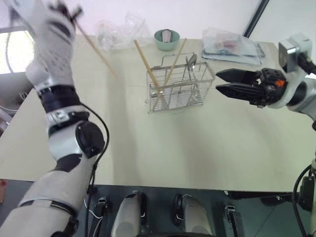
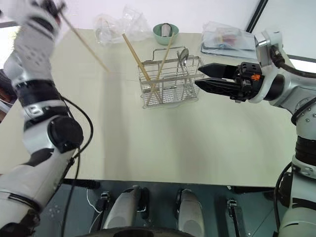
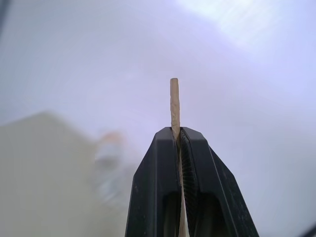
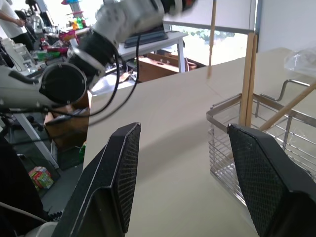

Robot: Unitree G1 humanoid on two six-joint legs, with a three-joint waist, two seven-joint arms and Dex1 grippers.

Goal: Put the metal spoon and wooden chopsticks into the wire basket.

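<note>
Wooden chopsticks in wire basket, another pinched in left fingers; right fingers parted, empty.

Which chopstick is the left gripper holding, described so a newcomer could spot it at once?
On the pale table stands the wire basket, with three chopsticks leaning inside it. Look away from it to the raised left gripper: a fourth chopstick slants down from its shut fingers, hanging in the air above the table, outside the basket.

Wire basket stands upright on table; metal spoon and three wooden chopsticks lean inside. A fourth chopstick is held aloft.
</note>
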